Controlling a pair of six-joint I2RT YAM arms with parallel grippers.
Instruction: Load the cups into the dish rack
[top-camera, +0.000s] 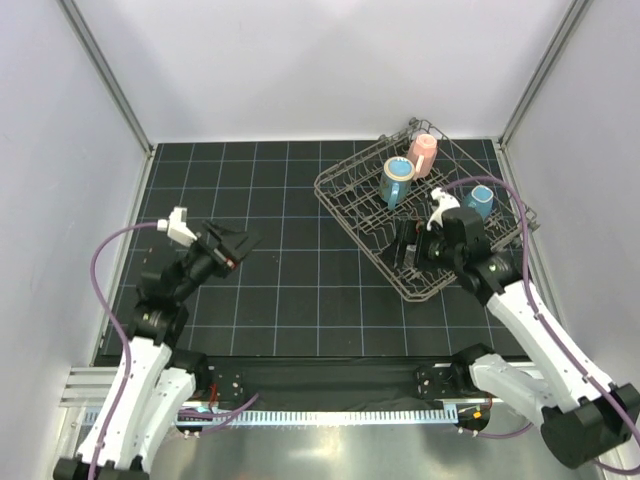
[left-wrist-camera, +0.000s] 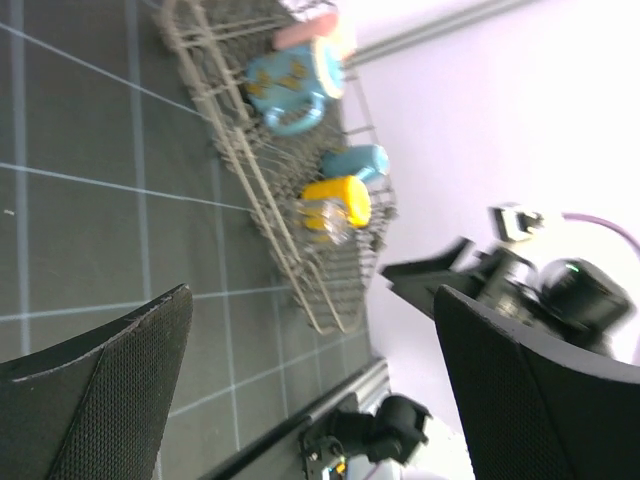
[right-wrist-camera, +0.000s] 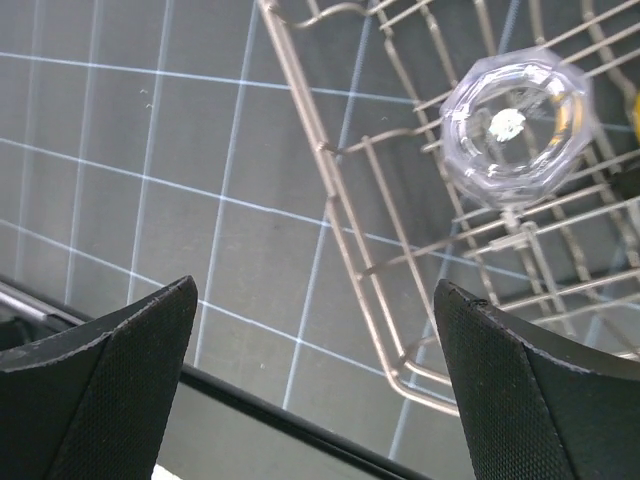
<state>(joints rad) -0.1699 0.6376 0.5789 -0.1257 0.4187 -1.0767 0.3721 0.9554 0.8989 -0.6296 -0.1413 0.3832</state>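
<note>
Five cups (top-camera: 397, 180), glass tumbler (right-wrist-camera: 515, 125) included, sit in the dish rack (top-camera: 350, 212), upper right of the top view, propped by tines; left gripper (left-wrist-camera: 312, 292) and right gripper (right-wrist-camera: 315, 290) fingers spread, empty.

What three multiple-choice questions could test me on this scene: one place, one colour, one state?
1. Where is the glass? A inside the rack; B beside it; C under it.
2. What colour is the cup at the rack's far corner? A yellow; B pink; C green.
3. How is the left gripper? A shut on something; B shut, empty; C open, empty.
A: the glass sits among the rack's wires. B: that cup is plainly pink. C: the fingers stand apart with nothing between them.
</note>
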